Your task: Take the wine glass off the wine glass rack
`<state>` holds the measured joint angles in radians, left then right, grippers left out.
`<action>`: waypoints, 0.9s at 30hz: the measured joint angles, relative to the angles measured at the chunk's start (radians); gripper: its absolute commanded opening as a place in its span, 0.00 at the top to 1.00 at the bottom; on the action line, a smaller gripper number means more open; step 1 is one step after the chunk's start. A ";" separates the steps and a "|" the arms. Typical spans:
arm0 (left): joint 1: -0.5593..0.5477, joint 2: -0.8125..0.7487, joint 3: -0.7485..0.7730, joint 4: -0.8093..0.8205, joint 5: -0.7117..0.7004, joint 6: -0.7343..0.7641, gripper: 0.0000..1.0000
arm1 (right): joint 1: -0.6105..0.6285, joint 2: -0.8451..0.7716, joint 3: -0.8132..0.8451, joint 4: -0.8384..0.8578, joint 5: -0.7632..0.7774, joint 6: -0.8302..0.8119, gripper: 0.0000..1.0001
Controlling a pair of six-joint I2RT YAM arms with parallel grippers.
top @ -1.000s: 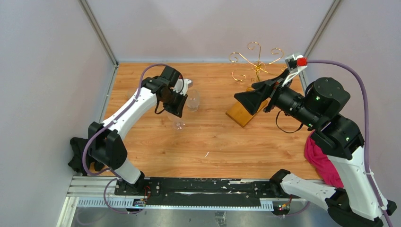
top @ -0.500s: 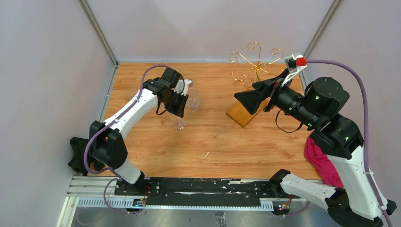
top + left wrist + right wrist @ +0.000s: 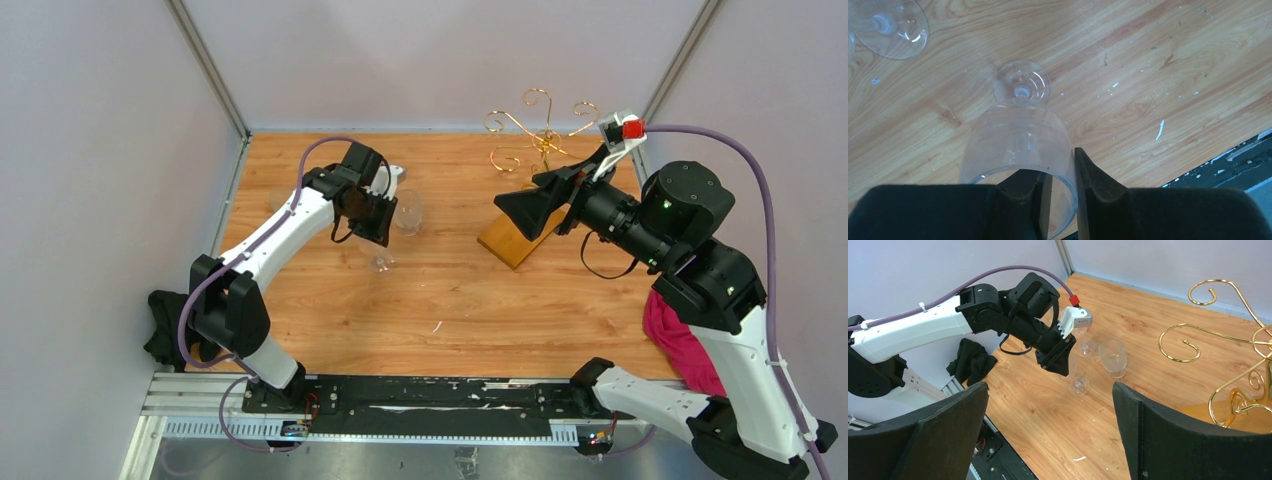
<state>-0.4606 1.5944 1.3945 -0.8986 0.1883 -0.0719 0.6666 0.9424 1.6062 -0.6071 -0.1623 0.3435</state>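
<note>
My left gripper (image 3: 378, 222) is shut on the rim of a clear wine glass (image 3: 1018, 140), one finger inside the bowl and one outside. The glass hangs upright, with its foot (image 3: 379, 262) at or just above the table. It also shows in the right wrist view (image 3: 1079, 385). The gold wire wine glass rack (image 3: 540, 125) stands at the back right on its amber base (image 3: 505, 243); no glass shows on its arms (image 3: 1198, 337). My right gripper (image 3: 520, 213) is open and empty beside the base.
A second clear glass (image 3: 407, 210) stands on the table just right of my left gripper and also shows in the right wrist view (image 3: 1112, 356). Another glass foot (image 3: 890, 27) lies close by. There is a pink cloth (image 3: 680, 335) at the right and a black cloth (image 3: 160, 325) at the left.
My left gripper keeps its hold on the glass and has barely moved. My right wrist has shifted very slightly to the left.
</note>
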 measured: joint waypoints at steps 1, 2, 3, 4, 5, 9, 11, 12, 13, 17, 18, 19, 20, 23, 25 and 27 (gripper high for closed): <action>0.000 0.000 0.000 0.000 -0.002 -0.005 0.78 | 0.000 0.000 0.000 0.000 0.001 0.000 0.00; 0.000 0.000 0.000 0.001 -0.006 -0.008 0.74 | 0.000 0.000 -0.001 0.000 0.002 0.000 0.00; 0.000 0.000 0.000 0.002 -0.009 -0.011 0.69 | 0.000 0.000 -0.002 0.000 0.004 0.000 0.00; 0.000 0.000 0.000 0.002 -0.013 -0.014 0.65 | 0.000 -0.001 -0.002 0.000 0.005 0.000 0.00; 0.000 0.000 0.000 0.002 -0.021 -0.015 0.62 | 0.000 -0.002 -0.004 0.000 0.006 0.000 0.00; 0.000 -0.007 0.000 0.007 -0.043 -0.020 0.47 | 0.000 -0.003 -0.010 0.000 0.006 0.000 0.00; 0.000 -0.012 0.000 0.005 -0.053 -0.025 0.46 | 0.000 -0.003 -0.013 0.000 0.006 0.000 0.00; 0.000 -0.013 0.000 0.002 -0.058 -0.028 0.45 | 0.000 -0.003 -0.013 0.000 0.006 0.000 0.00; 0.000 -0.014 0.000 0.000 -0.063 -0.029 0.44 | 0.000 -0.003 -0.013 0.000 0.006 0.000 0.00; 0.000 -0.019 0.001 -0.010 -0.077 -0.033 0.29 | 0.000 -0.003 -0.013 0.000 0.006 0.000 0.00; 0.000 -0.021 0.002 -0.013 -0.076 -0.035 0.29 | 0.000 -0.004 -0.014 0.000 0.006 0.000 0.00; 0.000 -0.023 0.003 -0.015 -0.077 -0.034 0.28 | 0.000 -0.005 -0.014 0.000 0.006 0.000 0.00; 0.000 -0.025 0.005 -0.016 -0.075 -0.036 0.28 | 0.000 -0.005 -0.015 0.000 0.006 0.000 0.00; 0.000 -0.036 0.014 -0.021 -0.067 -0.037 0.27 | 0.000 -0.008 -0.018 0.000 0.006 0.000 0.00; 0.000 -0.048 0.023 -0.021 -0.058 -0.037 0.27 | 0.000 -0.010 -0.019 0.000 0.006 0.000 0.00; 0.000 -0.057 0.031 -0.021 -0.050 -0.039 0.27 | 0.000 -0.010 -0.020 0.000 0.006 0.000 0.00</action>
<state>-0.4606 1.5372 1.4254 -0.9199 0.1379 -0.1104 0.6666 0.9321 1.5864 -0.6067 -0.1566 0.3431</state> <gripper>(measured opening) 0.728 0.994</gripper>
